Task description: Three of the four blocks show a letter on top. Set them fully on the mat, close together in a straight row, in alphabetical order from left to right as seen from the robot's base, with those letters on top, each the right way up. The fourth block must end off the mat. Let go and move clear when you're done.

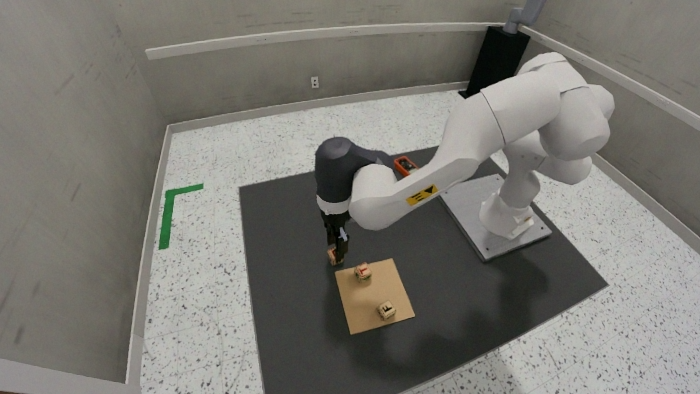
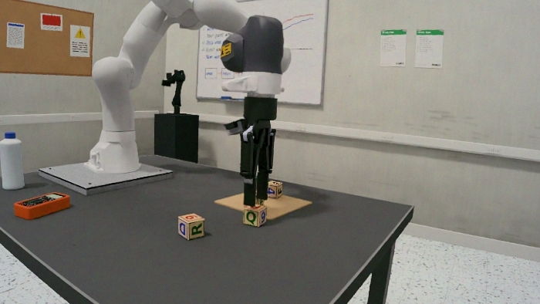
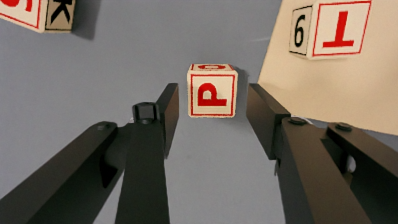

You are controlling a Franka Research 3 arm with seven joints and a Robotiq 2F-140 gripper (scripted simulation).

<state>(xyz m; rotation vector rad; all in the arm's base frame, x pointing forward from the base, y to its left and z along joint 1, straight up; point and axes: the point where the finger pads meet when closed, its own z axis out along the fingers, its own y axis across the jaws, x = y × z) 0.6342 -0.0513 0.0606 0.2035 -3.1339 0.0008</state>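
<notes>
P block (image 3: 212,91) between open gripper (image 3: 212,117) fingers

The top view looks steeply down from high above the table, taking in the whole dark table (image 1: 525,280) and surrounding floor. The exterior view sits low near the table's (image 2: 116,262) far corner, facing back toward the arm's base. The wrist view looks down, close, between the gripper's fingers; all three share the tan mat (image 1: 360,320) (image 2: 287,206) (image 3: 340,95).

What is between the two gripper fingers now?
In the wrist view, the P block sits on the bare table ahead of the open gripper, centred on the gap between its fingers, not touching them.
</notes>
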